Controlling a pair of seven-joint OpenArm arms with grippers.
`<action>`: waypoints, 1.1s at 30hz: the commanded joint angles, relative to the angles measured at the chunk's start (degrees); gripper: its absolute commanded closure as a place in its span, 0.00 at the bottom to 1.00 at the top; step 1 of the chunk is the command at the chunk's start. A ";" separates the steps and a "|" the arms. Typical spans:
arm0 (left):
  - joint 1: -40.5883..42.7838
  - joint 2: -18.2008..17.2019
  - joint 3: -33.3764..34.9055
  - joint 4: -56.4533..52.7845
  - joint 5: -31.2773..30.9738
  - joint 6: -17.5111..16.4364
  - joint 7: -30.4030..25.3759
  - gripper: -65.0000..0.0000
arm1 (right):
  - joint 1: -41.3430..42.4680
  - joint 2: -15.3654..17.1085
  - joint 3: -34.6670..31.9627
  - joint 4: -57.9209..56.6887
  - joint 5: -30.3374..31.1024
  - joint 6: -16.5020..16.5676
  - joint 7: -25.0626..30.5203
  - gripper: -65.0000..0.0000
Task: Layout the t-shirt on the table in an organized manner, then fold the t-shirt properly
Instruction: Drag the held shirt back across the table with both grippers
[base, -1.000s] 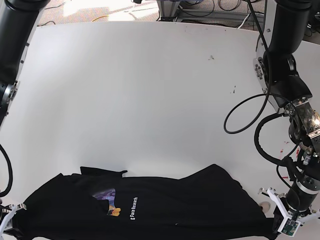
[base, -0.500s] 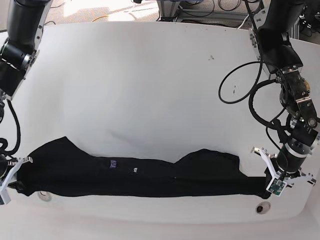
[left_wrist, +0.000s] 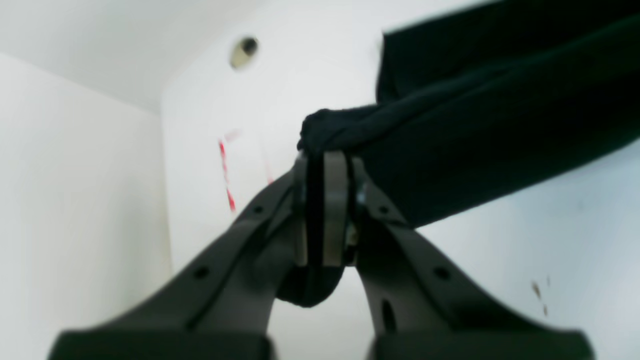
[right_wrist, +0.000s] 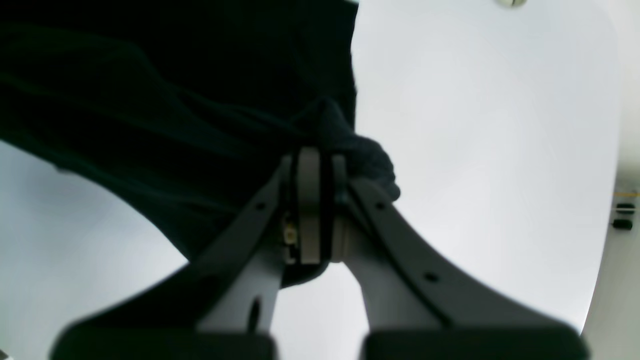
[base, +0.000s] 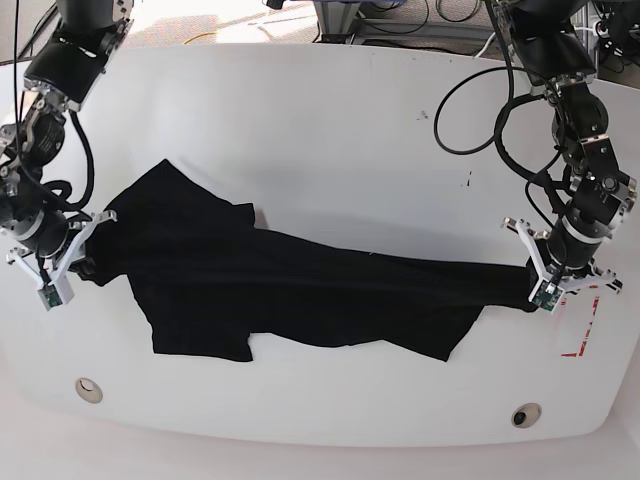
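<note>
The black t-shirt (base: 300, 290) is held up, stretched above the white table (base: 320, 130) between my two grippers. It is wider and bunched at the base view's left and narrow at its right. My left gripper (base: 535, 278) is shut on the shirt's right end. In the left wrist view the left gripper (left_wrist: 322, 160) pinches a bunch of black cloth (left_wrist: 475, 125). My right gripper (base: 80, 265) is shut on the shirt's left end. In the right wrist view the right gripper (right_wrist: 315, 155) clamps black cloth (right_wrist: 175, 100). No lettering or neck label shows.
A red tape corner (base: 585, 335) lies just right of my left gripper and also shows in the left wrist view (left_wrist: 226, 175). Two round holes (base: 88, 388) (base: 525, 413) sit near the front edge. Dark specks (base: 467, 180) mark the far right. Cables lie beyond the table's far edge.
Both grippers have moved away from the front edge toward the table's middle, carrying the shirt with them. The shirt's left part now spreads wider.
</note>
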 joint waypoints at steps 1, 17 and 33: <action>1.83 -0.60 -0.15 1.06 -0.30 0.51 -0.69 1.00 | -1.68 0.37 0.52 2.96 0.28 -0.10 1.30 1.00; 17.65 1.51 -7.36 3.87 -0.30 0.51 -0.69 1.00 | -19.26 -1.30 2.63 7.79 4.06 -0.19 1.30 1.00; 26.45 1.51 -9.82 4.31 -0.21 0.51 -0.77 1.00 | -31.65 -0.95 5.36 7.71 9.51 -0.19 1.30 1.00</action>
